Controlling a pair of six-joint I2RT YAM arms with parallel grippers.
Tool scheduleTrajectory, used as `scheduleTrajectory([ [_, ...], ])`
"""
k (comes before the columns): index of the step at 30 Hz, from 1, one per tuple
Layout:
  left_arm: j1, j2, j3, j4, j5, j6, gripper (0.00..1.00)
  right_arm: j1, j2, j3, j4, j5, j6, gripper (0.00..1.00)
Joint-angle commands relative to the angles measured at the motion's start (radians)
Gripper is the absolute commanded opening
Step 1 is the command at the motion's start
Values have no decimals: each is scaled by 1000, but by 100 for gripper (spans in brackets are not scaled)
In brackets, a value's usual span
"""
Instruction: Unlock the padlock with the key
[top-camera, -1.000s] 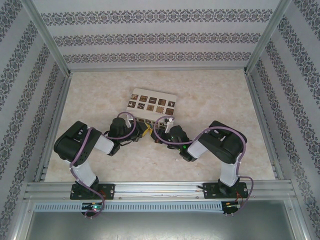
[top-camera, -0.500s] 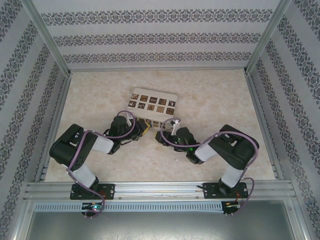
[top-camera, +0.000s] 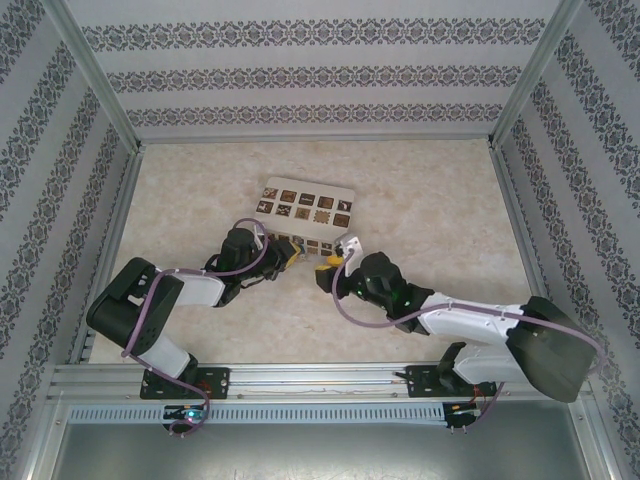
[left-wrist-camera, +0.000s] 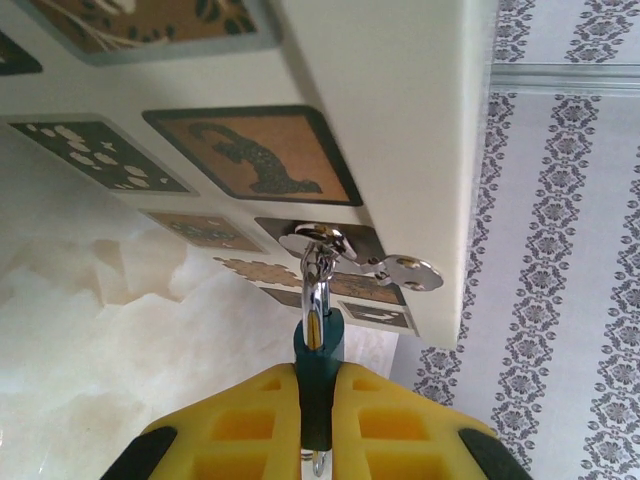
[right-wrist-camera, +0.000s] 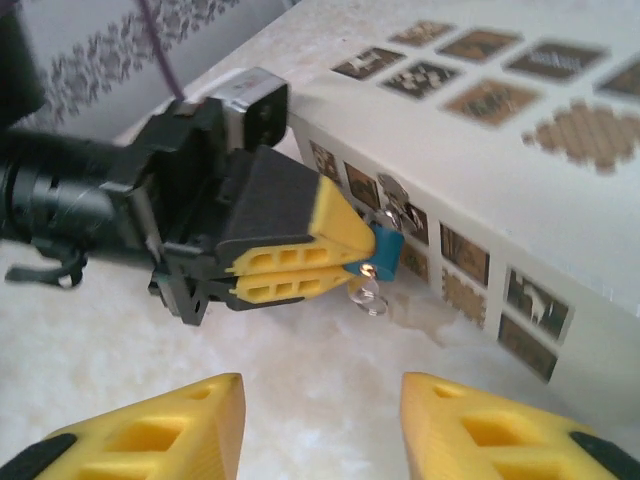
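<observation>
Top external view shows the left tool (top-camera: 286, 256) holding its place at the near face of the patterned box (top-camera: 305, 205) on the worktop (top-camera: 420, 200). Over the last second the right arm has swung higher, and the right tool (top-camera: 336, 268) has drawn back a little from that face. Left wrist view has the left tool clamped on the blue padlock (left-wrist-camera: 318, 362), whose shackle (left-wrist-camera: 316, 290) hangs threaded through the box's metal hasp (left-wrist-camera: 352, 262). Right wrist view shows the right tool (right-wrist-camera: 320, 390) spread wide and empty, near the padlock but apart. A small silver ring (right-wrist-camera: 366, 290) dangles beneath the lock; whether it belongs to the key cannot be told. The retreat looks like realigning before a turn. The left tool crowds the lock's underside, and the box wall sits close behind.
</observation>
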Motion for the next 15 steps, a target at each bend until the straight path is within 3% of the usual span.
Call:
scheduleTrajectory([
  [1,-14,-28,34,-1,14,-11,10,39,-36,36,-127,127,-347,47],
  [8,-15,-21,38,-9,32,-23,10,58,-12,68,-162,183,-727,53],
  [15,-17,-21,60,-39,34,-29,7,60,106,130,-178,205,-919,53],
])
